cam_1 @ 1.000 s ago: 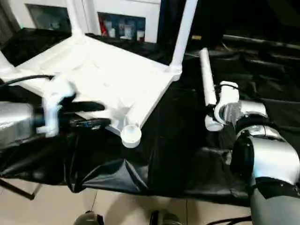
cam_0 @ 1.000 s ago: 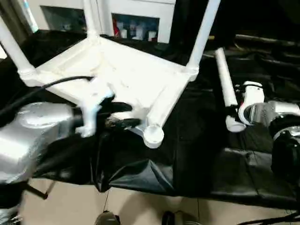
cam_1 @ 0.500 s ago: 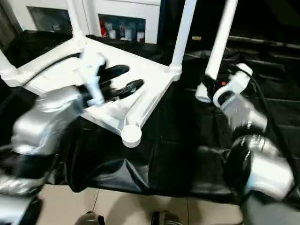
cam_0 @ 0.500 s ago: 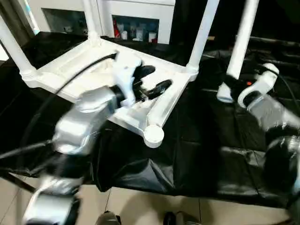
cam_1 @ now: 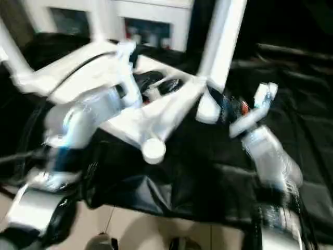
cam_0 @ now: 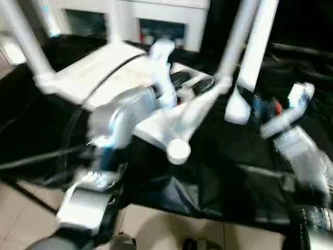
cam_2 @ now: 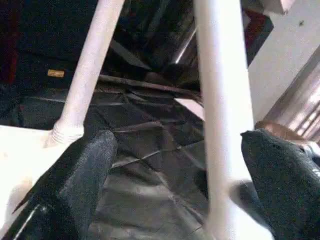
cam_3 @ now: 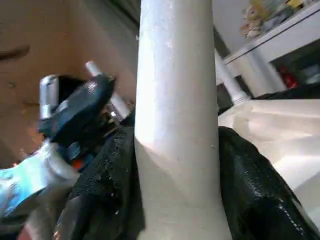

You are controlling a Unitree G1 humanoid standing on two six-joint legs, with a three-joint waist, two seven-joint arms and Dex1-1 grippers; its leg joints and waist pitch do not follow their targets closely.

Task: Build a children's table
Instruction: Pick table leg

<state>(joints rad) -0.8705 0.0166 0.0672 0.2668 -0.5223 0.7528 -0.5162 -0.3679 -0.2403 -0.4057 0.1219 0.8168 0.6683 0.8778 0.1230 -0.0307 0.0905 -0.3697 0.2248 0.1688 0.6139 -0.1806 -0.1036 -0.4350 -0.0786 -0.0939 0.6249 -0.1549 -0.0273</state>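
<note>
The upturned white tabletop point(cam_0: 112, 78) lies on the black-draped table point(cam_0: 244, 172), ribbed underside up, with 3 legs point(cam_0: 237, 39) standing in its corner sockets and the near socket point(cam_0: 178, 149) empty. The left gripper point(cam_0: 190, 86) hovers over the tabletop near the far-right corner, jaws spread wide with nothing between them. The right gripper point(cam_0: 255, 107) has its jaws closed around the 4th leg point(cam_0: 255, 52), held upright just right of that corner.

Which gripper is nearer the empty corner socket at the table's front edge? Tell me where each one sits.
Left. The left gripper hovers over the upturned tabletop, just behind the empty socket. The right gripper is farther off to the right over the black cloth, holding the loose leg upright.
</note>
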